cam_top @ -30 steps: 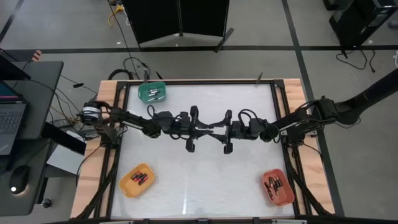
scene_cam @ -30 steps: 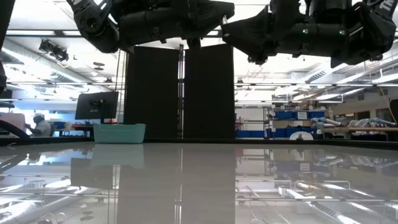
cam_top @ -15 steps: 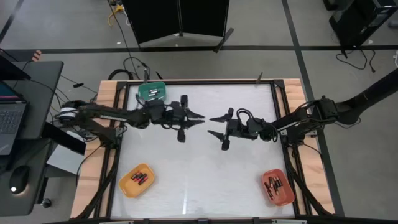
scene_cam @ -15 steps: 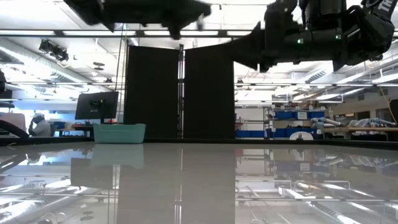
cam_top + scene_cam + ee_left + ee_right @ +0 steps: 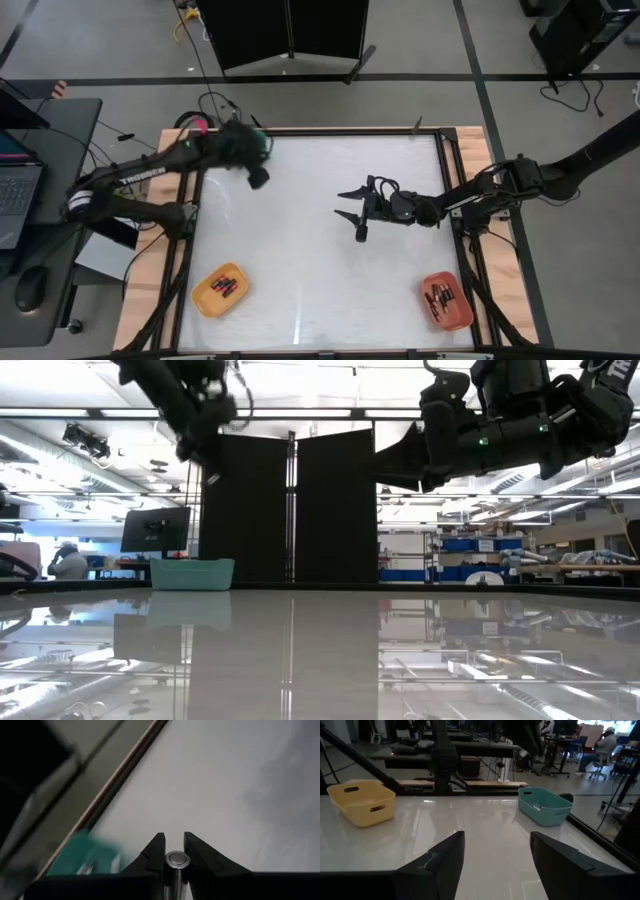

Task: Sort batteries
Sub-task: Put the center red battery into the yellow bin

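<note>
My left gripper (image 5: 256,177) hangs above the table's far left corner, right beside the green tray (image 5: 263,144), and is shut on a battery (image 5: 176,860). The same green tray (image 5: 80,859) shows blurred just beyond its fingers in the left wrist view. My right gripper (image 5: 340,203) hovers partly open above the table's middle right, holding nothing (image 5: 495,855). More batteries lie in the yellow tray (image 5: 220,288) at the near left and in the orange tray (image 5: 446,302) at the near right. My left gripper pinches a battery between its two fingers (image 5: 156,851). The battery stands across the fingers, and its round silvery end (image 5: 176,859) faces back up at the wrist camera, just behind the fingertips. It is lifted clear of the table.
The white table top (image 5: 320,280) lies bare between the trays. The right wrist view sees the yellow tray (image 5: 362,802) and the green tray (image 5: 545,806) across the table. People sit at desks in the room beyond.
Both grippers stood close together over the table's middle. My left arm has since swung away toward the far left corner, ending beside the green tray. My right gripper has stayed about where it was.
</note>
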### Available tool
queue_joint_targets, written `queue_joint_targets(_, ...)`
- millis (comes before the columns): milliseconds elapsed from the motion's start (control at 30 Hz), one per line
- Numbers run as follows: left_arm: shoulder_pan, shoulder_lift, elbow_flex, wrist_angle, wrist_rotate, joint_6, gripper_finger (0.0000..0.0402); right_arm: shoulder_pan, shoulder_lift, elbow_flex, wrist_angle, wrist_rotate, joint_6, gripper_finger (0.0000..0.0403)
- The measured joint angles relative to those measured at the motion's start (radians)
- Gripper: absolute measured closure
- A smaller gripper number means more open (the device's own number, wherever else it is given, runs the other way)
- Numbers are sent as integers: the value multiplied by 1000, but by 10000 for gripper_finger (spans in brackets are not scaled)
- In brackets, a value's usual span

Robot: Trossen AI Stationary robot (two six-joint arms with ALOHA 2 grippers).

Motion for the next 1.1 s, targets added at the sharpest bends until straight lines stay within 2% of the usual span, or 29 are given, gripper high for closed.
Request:
queue_joint_targets(133,159,68,46,-160,9,8,348,0,0,0,-1,0,0,170)
queue_joint_targets(300,305,182,46,-161,12,21,348,0,0,0,-9,0,1,170)
queue_joint_targets(533,473,354,46,-121,3,-87,348,0,0,0,-26,-1,1,174)
queue_joint_targets(800,512,499,46,-2,-14,-165,348,-6,0,0,-56,-3,19,176)
queue_joint_targets(1100,510,550,46,24,-83,-210,348,-6,0,0,-68,-4,25,177)
